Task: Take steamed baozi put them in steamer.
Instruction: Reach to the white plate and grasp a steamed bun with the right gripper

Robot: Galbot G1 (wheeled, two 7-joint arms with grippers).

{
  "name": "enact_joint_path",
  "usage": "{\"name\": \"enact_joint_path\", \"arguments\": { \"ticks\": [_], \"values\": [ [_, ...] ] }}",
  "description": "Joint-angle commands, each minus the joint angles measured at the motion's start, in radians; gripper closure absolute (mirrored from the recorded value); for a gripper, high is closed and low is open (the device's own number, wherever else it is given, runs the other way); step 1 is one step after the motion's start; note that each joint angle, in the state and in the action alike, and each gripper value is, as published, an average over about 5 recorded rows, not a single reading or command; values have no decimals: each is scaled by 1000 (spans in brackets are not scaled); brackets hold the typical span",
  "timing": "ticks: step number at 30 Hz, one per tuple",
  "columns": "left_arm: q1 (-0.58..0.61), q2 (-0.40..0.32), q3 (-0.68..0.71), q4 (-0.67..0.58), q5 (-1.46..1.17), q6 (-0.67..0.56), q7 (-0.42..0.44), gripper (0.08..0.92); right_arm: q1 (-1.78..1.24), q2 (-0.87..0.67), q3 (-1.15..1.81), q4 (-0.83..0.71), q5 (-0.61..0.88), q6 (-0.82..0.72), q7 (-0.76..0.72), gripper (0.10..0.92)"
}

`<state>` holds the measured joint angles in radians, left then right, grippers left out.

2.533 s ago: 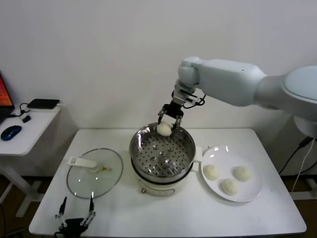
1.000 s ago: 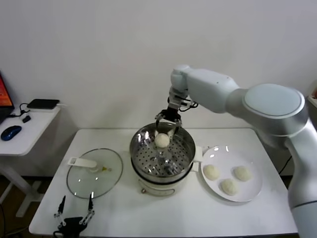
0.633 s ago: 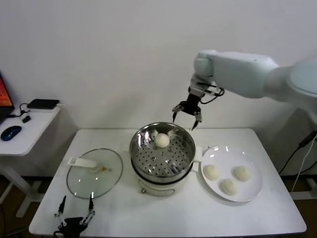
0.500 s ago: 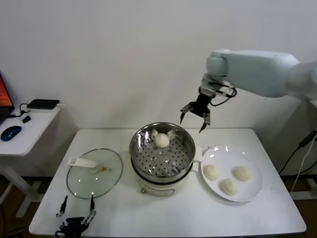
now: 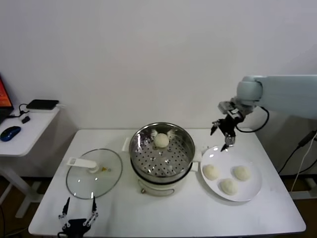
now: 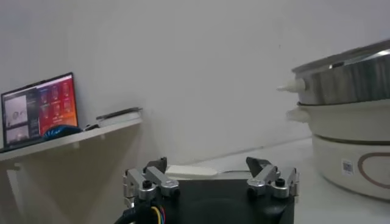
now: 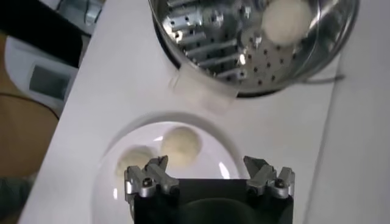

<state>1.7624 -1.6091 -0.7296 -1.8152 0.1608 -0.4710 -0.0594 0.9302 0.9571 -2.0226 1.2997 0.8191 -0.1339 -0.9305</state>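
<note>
One baozi (image 5: 161, 140) in steamer (image 5: 143, 161), no legible writing

Open from above: steamer (image 5: 162, 153), only one baozi (image 5: 161, 140) at its far side, perforated floor otherwise bare. Also open from above: white plate (image 5: 250, 188) with three baozi (image 5: 228, 186) close together. Blocking the near-left table: glass lid (image 5: 94, 173) lying flat. Bare tabletop (image 5: 178, 213) along the near edge, between lid and plate.

off-white baozi (image 5: 161, 140), shiny steel perforated steamer (image 5: 143, 161) w/ cream base, white plate (image 5: 250, 191), clear glass lid (image 5: 94, 173)
</note>
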Motion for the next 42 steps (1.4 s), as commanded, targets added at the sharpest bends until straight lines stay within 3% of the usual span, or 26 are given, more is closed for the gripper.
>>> {"name": "enact_joint_path", "arguments": {
  "ticks": [1,10,22,42],
  "values": [
    [-1,-49,-6,7,0,3,1,177,-182,-57,91,46,-8,-219,93,203],
    [-5,-49,-18,16,-4,1,1,177,-395,-44,235,-64,-115,-218,122,203],
    [-7,-49,-23,21,-6,1,1,177,-468,0,313,-164,-177,-196,127,203],
    [-8,-49,-28,20,-4,1,0,177,-477,4,328,-162,-190,-203,117,203]
  ]
}}
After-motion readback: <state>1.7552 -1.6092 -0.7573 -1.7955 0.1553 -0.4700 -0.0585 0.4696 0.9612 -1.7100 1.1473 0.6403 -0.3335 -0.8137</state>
